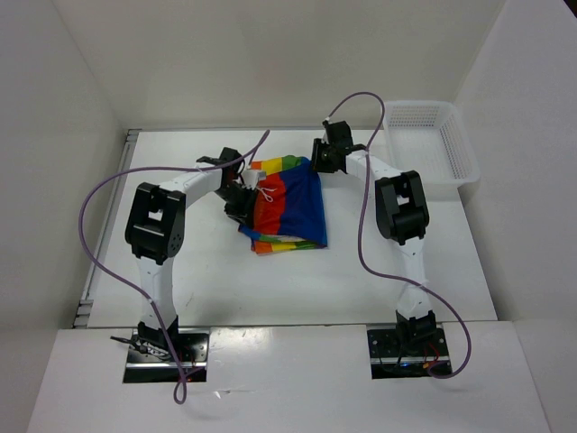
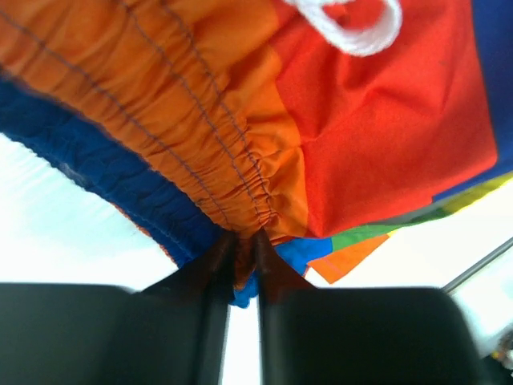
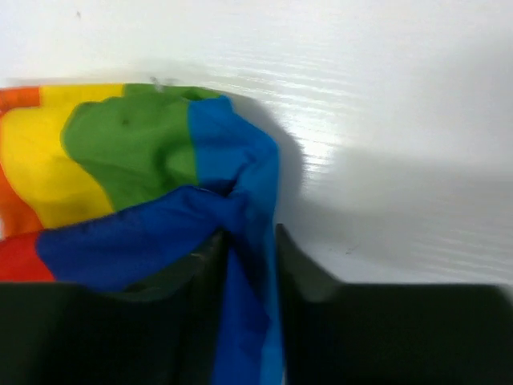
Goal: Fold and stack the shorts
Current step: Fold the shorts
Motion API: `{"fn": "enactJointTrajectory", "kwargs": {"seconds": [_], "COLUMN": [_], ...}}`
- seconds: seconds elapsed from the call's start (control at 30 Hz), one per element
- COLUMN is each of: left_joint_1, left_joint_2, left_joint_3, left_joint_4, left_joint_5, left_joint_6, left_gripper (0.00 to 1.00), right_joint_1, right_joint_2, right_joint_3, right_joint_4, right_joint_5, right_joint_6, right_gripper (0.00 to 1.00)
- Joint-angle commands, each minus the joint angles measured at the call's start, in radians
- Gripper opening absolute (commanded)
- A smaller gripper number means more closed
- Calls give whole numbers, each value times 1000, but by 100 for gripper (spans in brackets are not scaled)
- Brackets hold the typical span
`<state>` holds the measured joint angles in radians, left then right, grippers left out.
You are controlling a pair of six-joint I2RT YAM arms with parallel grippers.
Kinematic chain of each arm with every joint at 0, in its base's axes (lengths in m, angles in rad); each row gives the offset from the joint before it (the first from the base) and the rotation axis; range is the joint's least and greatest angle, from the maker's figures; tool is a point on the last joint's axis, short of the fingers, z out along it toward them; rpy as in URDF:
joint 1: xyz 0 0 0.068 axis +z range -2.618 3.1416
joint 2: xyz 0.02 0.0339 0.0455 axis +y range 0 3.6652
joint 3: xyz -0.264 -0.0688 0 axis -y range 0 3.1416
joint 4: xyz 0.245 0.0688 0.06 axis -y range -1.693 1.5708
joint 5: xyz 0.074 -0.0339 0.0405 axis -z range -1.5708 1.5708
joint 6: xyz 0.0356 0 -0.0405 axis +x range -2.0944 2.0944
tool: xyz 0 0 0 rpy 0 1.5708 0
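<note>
A white table (image 1: 270,289) was shown from above, with the left arm (image 1: 158,225) and the right arm (image 1: 401,207) bolted at its near edge; the shorts (image 1: 293,203), striped in red, orange, yellow, green and blue, were laid in a loose bunch near the middle of the table, between the 2 arms and toward the far side.

The left gripper (image 1: 240,200) was set against the left edge of the shorts; in the left wrist view its 2 fingers (image 2: 210,269) were drawn almost together, and the gathered orange waistband (image 2: 200,136) was pinched between them; blue cloth was seen under the waistband, and a loop of white drawstring (image 2: 357,28) was laid on the red panel.

The right gripper (image 1: 323,159) was placed at the far right corner of the shorts; in the right wrist view its 2 fingers (image 3: 296,261) were closed to a narrow gap, and a fold of blue cloth was clamped between them, with green and yellow stripes just beside it.

A white mesh basket (image 1: 433,144) was set at the far right corner of the table, well apart from the shorts; purple cables (image 1: 95,225) were looped from both arms.
</note>
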<state>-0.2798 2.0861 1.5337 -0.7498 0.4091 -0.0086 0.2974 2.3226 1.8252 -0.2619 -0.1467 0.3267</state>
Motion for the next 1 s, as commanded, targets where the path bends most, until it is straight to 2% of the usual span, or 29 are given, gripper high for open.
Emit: {"fn": "enactJointTrajectory", "kwargs": {"seconds": [0.0, 0.03, 0.07, 0.17, 0.2, 0.23, 0.37, 0.4, 0.43, 0.5, 0.53, 0.67, 0.77, 0.87, 0.9, 0.97], "left_joint_1": [2, 2, 2, 2, 2, 2, 16, 25, 25, 25, 25, 47, 117, 250, 325, 391], "left_joint_2": [-49, -58, -67, -92, -101, -127, -173, -202, -216, -260, -274, -368, -486, -550, -566, -616], "left_joint_3": [-26, -26, -26, -4, -4, 6, 45, 54, 63, 77, 91, 80, 11, -65, -87, -148], "left_joint_4": [-54, -45, -45, -45, -36, -14, -14, -14, -5, -5, -5, 27, 96, 145, 170, 191], "left_joint_5": [-53, -53, -53, -75, -90, -116, -98, -89, -89, -79, -79, -107, -156, -167, -155, -145], "left_joint_6": [9, 9, 9, 9, 9, 9, 9, 9, 9, 9, 9, 9, 9, 9, 9, 9], "left_gripper": [29, 35, 44, 59, 66, 72, 79, 83, 92, 94, 100, 100, 100, 100, 100, 100], "right_joint_1": [-11, -11, -11, -11, -11, -11, -11, -11, -11, -11, -11, -41, -101, -181, -202, -280], "right_joint_2": [-28, -28, -44, -97, -112, -171, -264, -317, -342, -396, -451, -592, -712, -814, -833, -888], "right_joint_3": [7, 6, 6, 6, 6, 17, 26, 26, 26, 5, -7, -113, -234, -355, -380, -444], "right_joint_4": [62, 62, 62, 62, 62, 50, 14, 4, -19, -48, -60, -141, -160, -192, -204, -232], "right_joint_5": [49, 26, 3, -30, -30, -56, -103, -103, -103, -70, -48, 16, 77, 122, 122, 122], "right_joint_6": [-30, -55, -83, -164, -182, -231, -293, -325, -345, -395, -446, -543, -613, -684, -696, -696], "right_gripper": [39, 61, 69, 82, 84, 89, 93, 94, 96, 97, 97, 99, 99, 99, 99, 99]}}
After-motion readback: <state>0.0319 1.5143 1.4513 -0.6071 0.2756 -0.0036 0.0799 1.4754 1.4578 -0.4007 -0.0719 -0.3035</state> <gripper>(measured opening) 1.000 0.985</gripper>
